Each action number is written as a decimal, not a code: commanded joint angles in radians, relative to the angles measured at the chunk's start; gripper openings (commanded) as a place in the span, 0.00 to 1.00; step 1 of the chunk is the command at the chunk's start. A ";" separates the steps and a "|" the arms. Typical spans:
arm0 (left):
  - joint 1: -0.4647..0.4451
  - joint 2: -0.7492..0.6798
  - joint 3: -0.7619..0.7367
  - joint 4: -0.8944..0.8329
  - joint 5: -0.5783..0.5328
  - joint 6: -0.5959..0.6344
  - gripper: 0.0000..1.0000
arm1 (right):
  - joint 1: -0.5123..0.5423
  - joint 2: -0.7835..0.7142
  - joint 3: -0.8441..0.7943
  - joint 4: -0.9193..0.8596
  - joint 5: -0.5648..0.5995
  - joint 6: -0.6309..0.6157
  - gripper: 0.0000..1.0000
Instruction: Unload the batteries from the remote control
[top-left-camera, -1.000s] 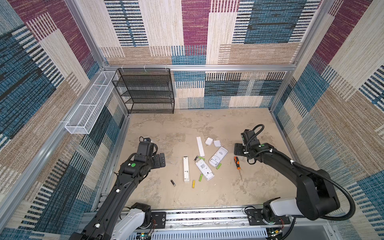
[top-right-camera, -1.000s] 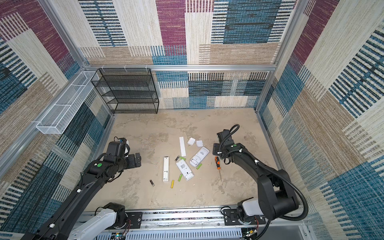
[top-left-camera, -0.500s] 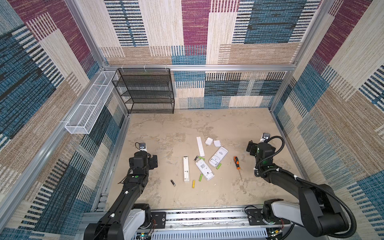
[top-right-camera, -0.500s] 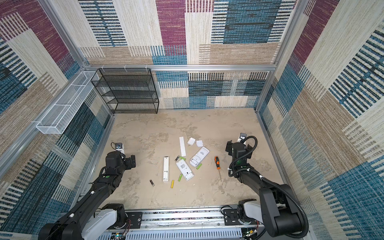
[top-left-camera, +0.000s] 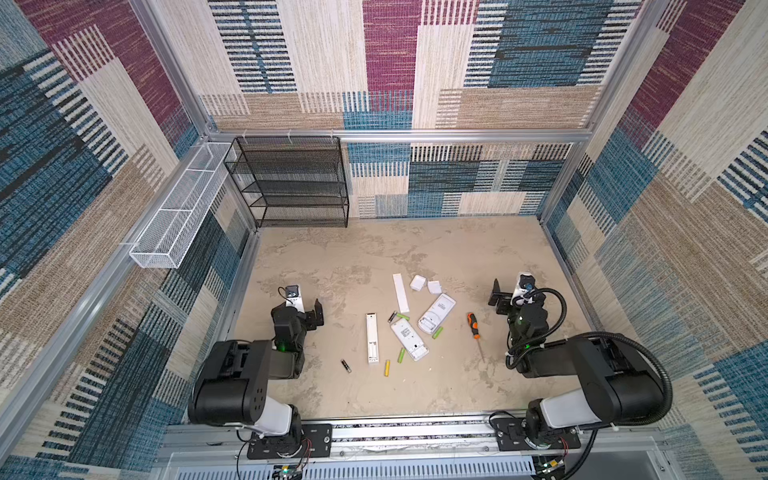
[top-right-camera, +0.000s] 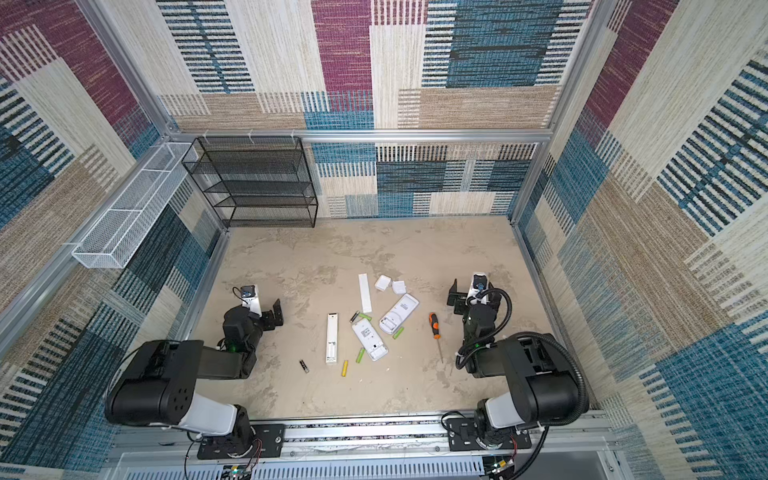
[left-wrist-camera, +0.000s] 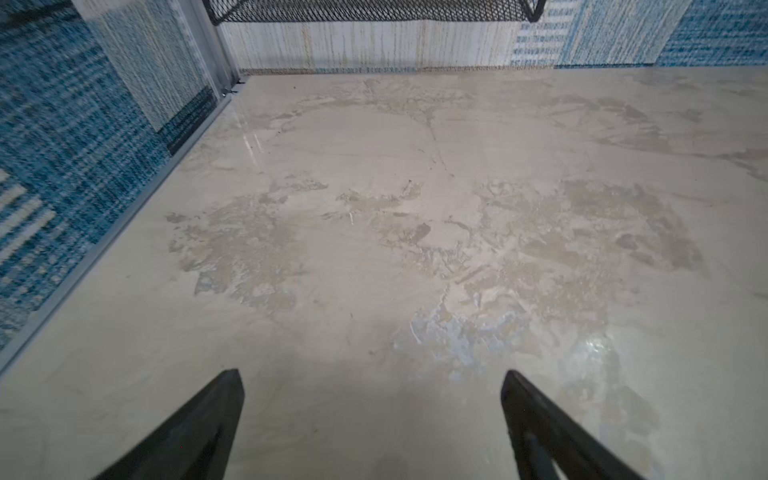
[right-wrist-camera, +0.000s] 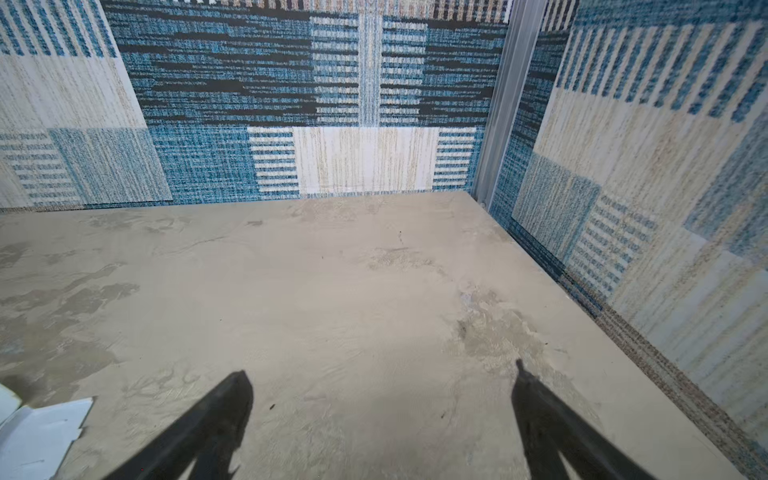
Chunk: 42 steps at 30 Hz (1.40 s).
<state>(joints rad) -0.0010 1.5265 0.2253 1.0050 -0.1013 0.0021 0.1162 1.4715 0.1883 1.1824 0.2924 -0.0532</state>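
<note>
Change: both arms have folded up at the elbows, while their grippers stay at about the same places over the bench (top-left-camera: 374, 257).
Left tool (left-wrist-camera: 371, 374): wide, empty, over bare bench.
Right tool (right-wrist-camera: 381, 370): wide, empty.
Batteries: lime green batteries (top-left-camera: 401, 355), a yellow battery (top-left-camera: 387, 368) and a black battery (top-left-camera: 345, 365) lie loose at mid-bench, beside the opened remote controls (top-left-camera: 409, 340).
Meaning: the unloading seems finished, though the views are too small to tell whether a cell remains inside.

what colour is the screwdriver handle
Orange with black bands; the screwdriver shows best in a top view.
</note>
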 joint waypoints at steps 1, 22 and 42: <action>0.001 -0.030 0.047 0.039 0.022 0.004 0.99 | -0.013 0.007 0.007 0.104 -0.042 -0.013 1.00; 0.001 0.009 0.197 -0.186 0.101 0.044 0.99 | -0.098 0.009 0.003 0.091 -0.148 0.064 1.00; 0.001 0.015 0.205 -0.195 0.103 0.045 0.99 | -0.118 0.058 -0.006 0.141 -0.176 0.077 1.00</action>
<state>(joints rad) -0.0017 1.5356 0.4179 0.8112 -0.0120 0.0292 -0.0013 1.5330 0.1795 1.2854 0.1230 0.0181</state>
